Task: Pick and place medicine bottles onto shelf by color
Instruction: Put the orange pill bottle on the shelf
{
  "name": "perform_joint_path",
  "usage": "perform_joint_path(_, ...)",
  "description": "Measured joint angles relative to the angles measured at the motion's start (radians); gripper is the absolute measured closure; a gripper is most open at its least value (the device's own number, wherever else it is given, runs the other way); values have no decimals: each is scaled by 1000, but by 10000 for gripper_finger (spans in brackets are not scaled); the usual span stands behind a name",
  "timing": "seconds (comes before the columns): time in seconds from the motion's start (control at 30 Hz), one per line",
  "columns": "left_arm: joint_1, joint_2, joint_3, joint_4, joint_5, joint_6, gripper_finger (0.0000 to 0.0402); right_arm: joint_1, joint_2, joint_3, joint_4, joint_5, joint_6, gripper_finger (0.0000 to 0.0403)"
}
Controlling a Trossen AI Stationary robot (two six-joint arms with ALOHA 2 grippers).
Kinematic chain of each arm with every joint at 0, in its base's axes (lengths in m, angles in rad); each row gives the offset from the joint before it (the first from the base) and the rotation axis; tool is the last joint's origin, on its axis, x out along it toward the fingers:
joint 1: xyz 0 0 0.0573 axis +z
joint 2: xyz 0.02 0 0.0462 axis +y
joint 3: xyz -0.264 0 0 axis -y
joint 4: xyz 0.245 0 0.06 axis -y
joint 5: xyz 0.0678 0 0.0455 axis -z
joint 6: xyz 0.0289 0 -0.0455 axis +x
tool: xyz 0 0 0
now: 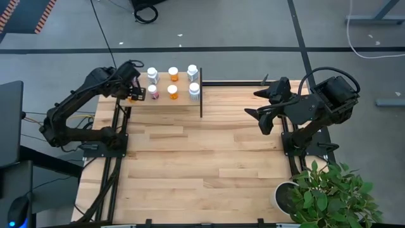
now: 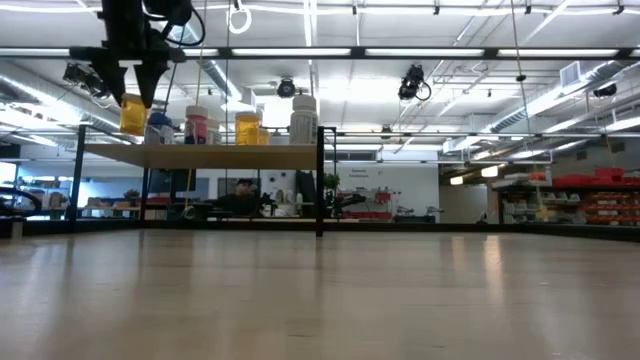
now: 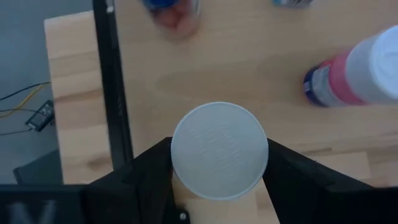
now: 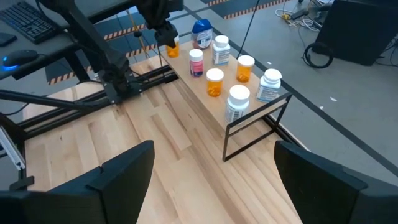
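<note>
Now the left gripper (image 3: 219, 180) — jaws clamped on an orange bottle (image 2: 132, 113) at the shelf's (image 1: 180, 100) nine-o'clock edge — risks dropping it off; right gripper (image 4: 211, 180) waits, jaws apart.

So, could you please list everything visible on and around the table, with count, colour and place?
table: one, light wood.
shelf: one, light wood, black frame, table corner by left arm.
white bottles: three, on shelf.
orange bottles: two, white caps, mid-shelf.
pink bottle: one, white cap, on shelf.
blue-capped bottle: one, shelf's left end.
held bottle: one, orange, white cap, at shelf's left end.
plant: one, green, white pot, by right arm's base.
left end effector: shut on held bottle.
right end effector: open, above table's right side.
</note>
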Motion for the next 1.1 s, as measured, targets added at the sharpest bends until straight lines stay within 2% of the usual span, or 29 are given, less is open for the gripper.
perform_joint_path(0.17,2,0,-1,69,-3,30,172,-7,0,0,0,6,-3,63)
perform_joint_path(0.67,109,2,-1,83,-18,106,176,-25,0,0,0,16,0,63)
perform_joint_path(0.9,125,2,-4,93,14,111,174,-25,0,0,0,28,0,63)
perform_joint_path(1.1,125,-1,-88,119,48,78,177,-24,0,0,0,47,22,63)
